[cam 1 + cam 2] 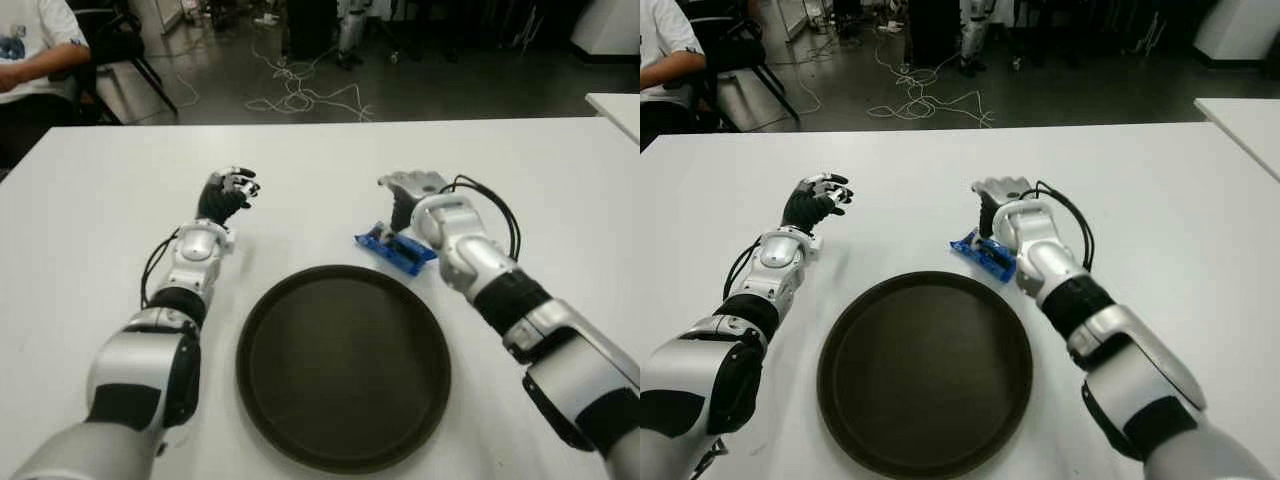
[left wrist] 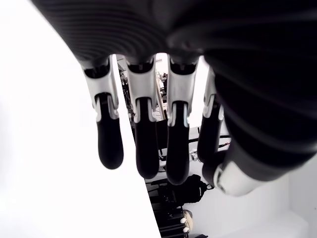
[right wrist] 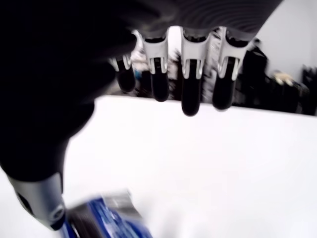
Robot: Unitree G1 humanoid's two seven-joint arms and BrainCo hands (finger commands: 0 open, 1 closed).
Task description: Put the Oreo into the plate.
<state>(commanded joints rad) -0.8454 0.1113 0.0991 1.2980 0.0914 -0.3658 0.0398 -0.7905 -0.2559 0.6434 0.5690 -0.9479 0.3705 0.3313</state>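
Reaching stage, by my reading: nothing is grasped yet.

Left eye view. White table. Dark round plate, bare inside, near the table's front edge, about midway between its sides. Oreo, a blue packet, lying flat on the table just beyond the plate's far-right rim, apart from it. Right hand above and just behind the packet, wrist over its right end. Left hand showing beyond the plate's far-left rim, idle. A person's sleeve and arm beyond the table's far-left corner; cables on the floor behind.

Right eye view. Same layout; the packet sits between the right wrist and the plate rim, packet and rim not touching.

Left wrist view. Left fingers hanging loosely curved, nothing between them.

Right wrist view. Right fingers extended and spread over bare table, thumb off to one side; the blue packet lies under the palm, not enclosed. Whether the palm touches it cannot be told.

Next move, as I judge it: lower the right hand, close fingers and thumb across the packet's narrow width, lift, carry it the short way toward the front edge, and release over the plate.
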